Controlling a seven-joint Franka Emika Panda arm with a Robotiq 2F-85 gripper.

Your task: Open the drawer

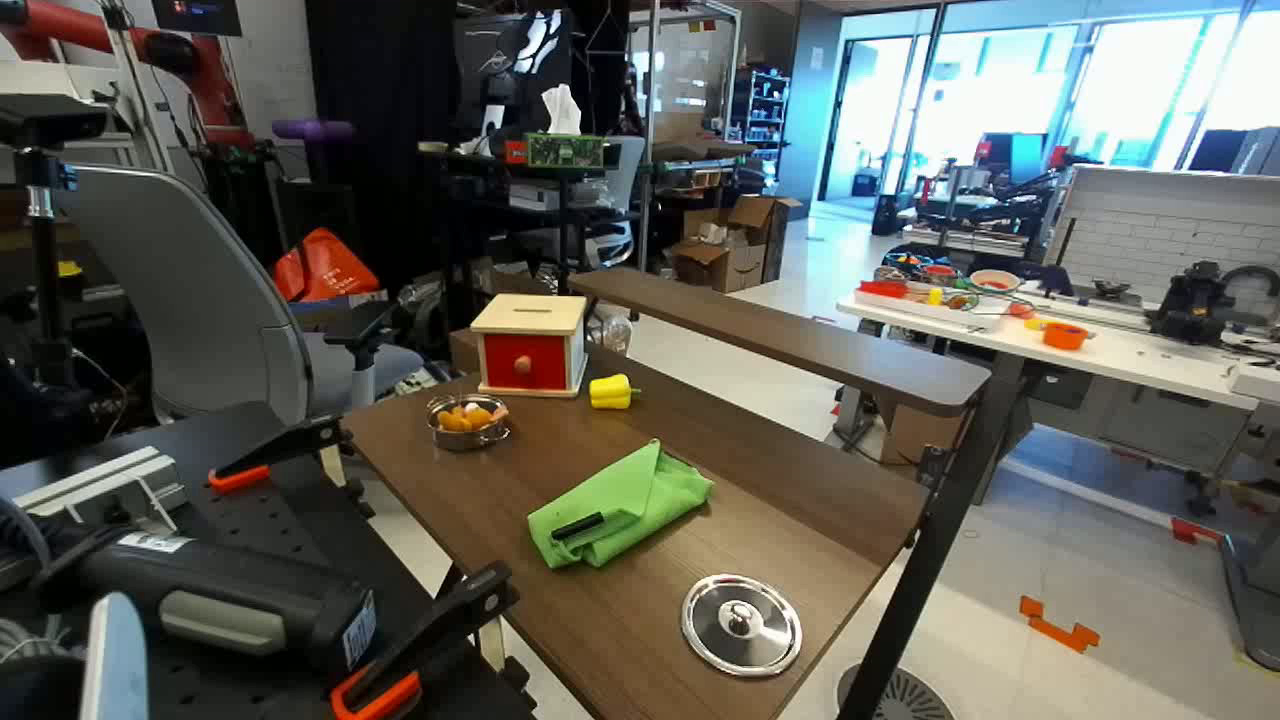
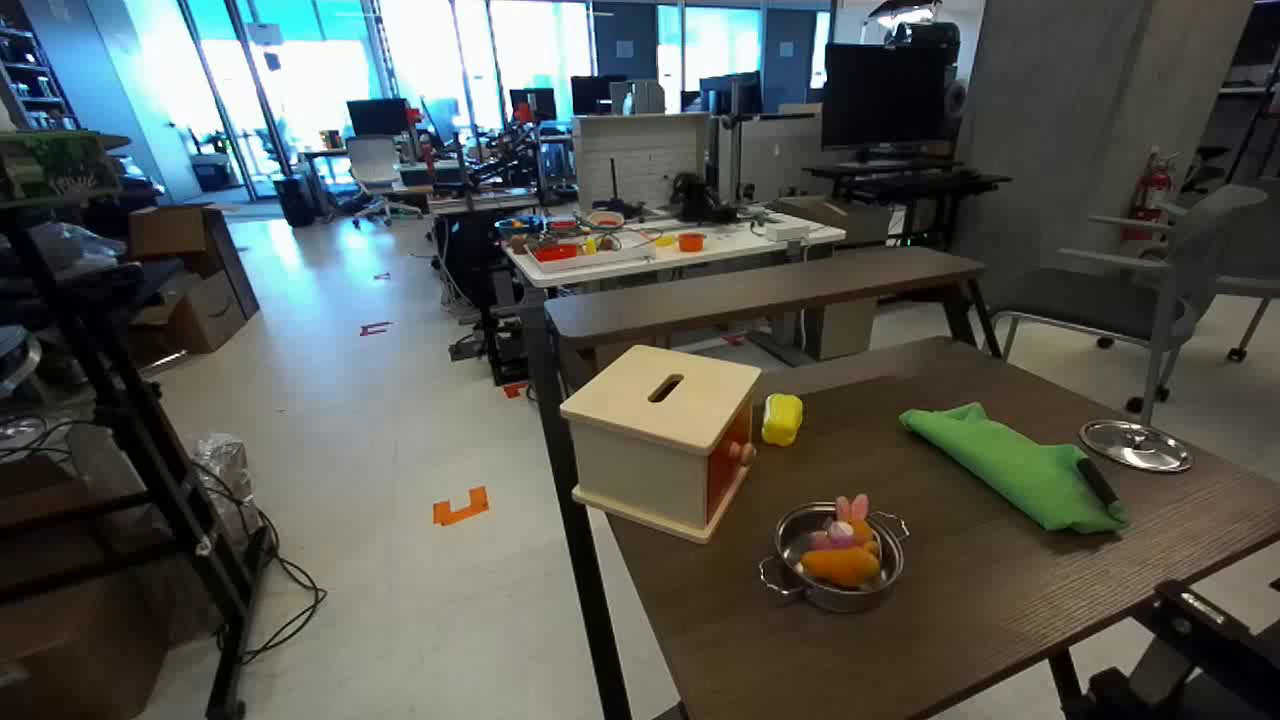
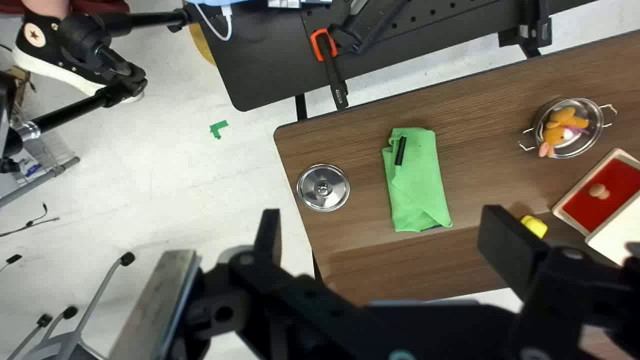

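Note:
The drawer is a small boxy cabinet of light tan wood with a red front (image 1: 516, 361) and a round wooden knob (image 1: 523, 365). It stands at the table's far end in an exterior view. Its front looks shut in both exterior views; the box also shows here (image 2: 655, 440), with the knob (image 2: 744, 454) facing right. In the wrist view, the red front (image 3: 606, 189) and knob (image 3: 598, 191) are at the right edge, partly cut off. My gripper (image 3: 381, 220) is open, with nothing between its fingers. It is high above the table, left of the drawer in the wrist view.
A yellow toy bell pepper (image 1: 612, 391) sits beside the drawer. A metal pot (image 1: 467, 421) with soft toys stands near its front. A green cloth (image 1: 620, 505) with a black marker (image 1: 578, 526) and a metal lid (image 1: 741, 622) lie on the brown table (image 1: 480, 485). A raised shelf (image 1: 780, 335) runs behind.

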